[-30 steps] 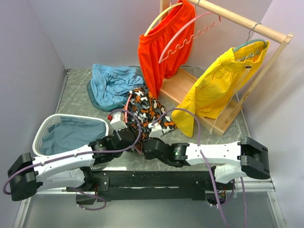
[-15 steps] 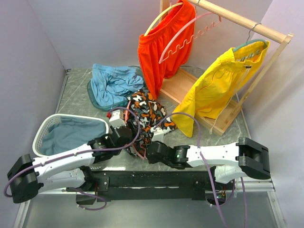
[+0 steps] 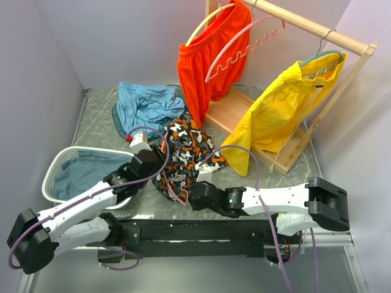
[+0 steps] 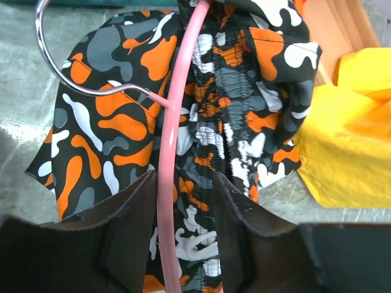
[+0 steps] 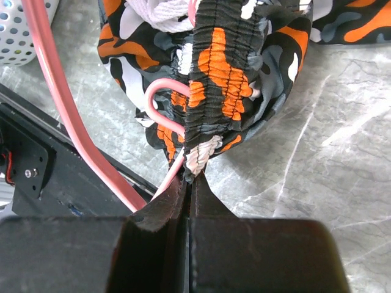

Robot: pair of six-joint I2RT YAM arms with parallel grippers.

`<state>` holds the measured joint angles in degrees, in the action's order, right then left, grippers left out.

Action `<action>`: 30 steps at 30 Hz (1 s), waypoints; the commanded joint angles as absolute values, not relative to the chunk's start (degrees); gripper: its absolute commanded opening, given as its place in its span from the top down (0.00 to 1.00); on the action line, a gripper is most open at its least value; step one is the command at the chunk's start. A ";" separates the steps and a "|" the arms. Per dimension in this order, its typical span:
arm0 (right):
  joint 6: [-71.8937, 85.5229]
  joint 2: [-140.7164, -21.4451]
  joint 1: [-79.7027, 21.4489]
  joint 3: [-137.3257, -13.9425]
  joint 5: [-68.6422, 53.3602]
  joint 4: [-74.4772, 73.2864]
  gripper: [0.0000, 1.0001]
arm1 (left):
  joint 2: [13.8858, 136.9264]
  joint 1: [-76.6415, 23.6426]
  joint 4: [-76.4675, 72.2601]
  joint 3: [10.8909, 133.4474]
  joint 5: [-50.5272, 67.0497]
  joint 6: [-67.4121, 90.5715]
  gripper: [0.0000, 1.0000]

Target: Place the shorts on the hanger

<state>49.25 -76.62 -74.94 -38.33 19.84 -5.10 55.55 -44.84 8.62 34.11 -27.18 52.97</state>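
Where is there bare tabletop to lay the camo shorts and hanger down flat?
Two patches. Near right: bare table between the camo shorts, the yellow shorts hem and the right arm. Far left: a strip bordered by the wall, the blue clothes and the basket. The centre is crowded around the camo shorts.

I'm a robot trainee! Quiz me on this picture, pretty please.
1. True or false: the right end effector is shut on the waistband of the black, orange and white camouflage fabric shorts.
2. The left end effector is: A open around the thin pink plastic hanger; B clamped shut; C out of view.
3. Fill in: the plain yellow shorts hang from the wooden ____.
Key: 1 true; 2 A; 3 rack.
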 commanded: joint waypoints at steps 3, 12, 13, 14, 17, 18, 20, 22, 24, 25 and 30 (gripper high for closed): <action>49.48 -74.18 -74.88 -38.14 19.25 -4.04 1.00 | 57.74 -42.63 2.90 37.09 -21.98 50.89 0.59; 49.04 -74.71 -74.79 -38.23 18.28 -3.43 1.00 | 60.03 -38.06 1.59 36.13 -16.44 52.91 0.59; 49.04 -74.88 -74.79 -38.32 18.28 -3.43 1.00 | 60.12 -37.88 1.58 36.12 -16.35 53.08 0.57; 48.87 -74.88 -74.79 -38.32 18.19 -3.34 1.00 | 60.47 -37.53 1.93 36.38 -15.83 53.09 0.56; 48.69 -75.41 -74.79 -38.50 17.75 -3.25 1.00 | 61.43 -36.66 2.46 36.65 -15.21 53.35 0.52; 48.69 -75.50 -74.79 -38.58 17.75 -3.43 1.00 | 61.87 -36.48 2.63 36.74 -15.12 53.35 0.52; 48.78 -75.59 -74.79 -38.58 17.75 -3.52 1.00 | 62.57 -35.51 3.42 36.83 -15.29 54.40 0.53; 48.87 -75.32 -74.71 -38.58 17.93 -3.78 1.00 | 62.67 -34.90 4.66 36.48 -15.99 55.11 0.53; 48.95 -74.89 -74.71 -38.41 18.02 -3.96 1.00 | 61.44 -34.45 4.92 35.43 -16.87 55.11 0.53; 49.04 -74.97 -74.71 -38.41 18.02 -3.78 1.00 | 61.17 -34.19 5.10 35.25 -16.70 55.11 0.52; 48.96 -75.50 -74.62 -38.58 17.67 -3.78 1.00 | 63.80 -32.08 4.14 33.58 -12.49 55.19 0.63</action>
